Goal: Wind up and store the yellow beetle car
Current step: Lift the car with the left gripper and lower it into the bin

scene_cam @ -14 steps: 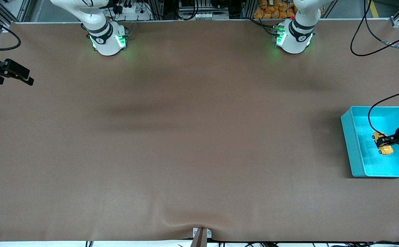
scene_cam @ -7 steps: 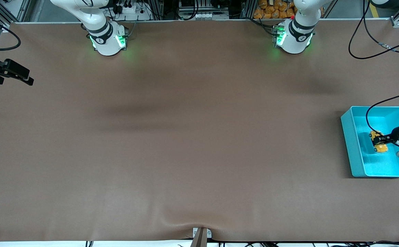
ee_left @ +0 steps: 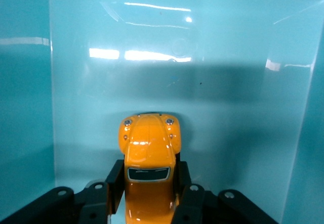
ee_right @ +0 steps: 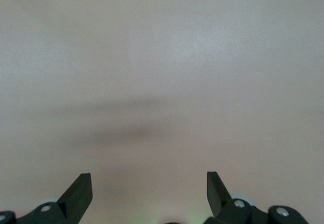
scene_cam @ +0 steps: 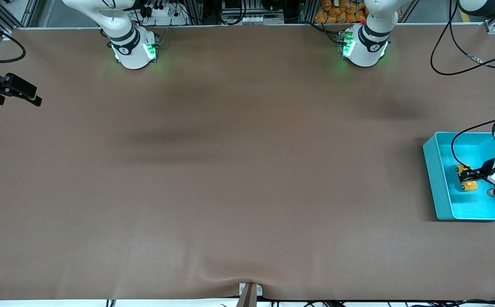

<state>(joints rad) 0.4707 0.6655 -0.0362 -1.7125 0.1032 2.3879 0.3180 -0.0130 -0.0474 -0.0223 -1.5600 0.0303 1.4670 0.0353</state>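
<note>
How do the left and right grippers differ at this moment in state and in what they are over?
The left gripper is shut on the yellow beetle car; the right gripper is open and holds nothing. The left gripper is inside the turquoise bin at the left arm's end of the table; the right gripper waits over the bare brown table. Both have black two-finger jaws.

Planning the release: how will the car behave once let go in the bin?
The car has wheels and the bin floor looks glossy, so it may roll. Its shell looks hard and smooth, probably slippery, though the left gripper clamps it firmly.
</note>
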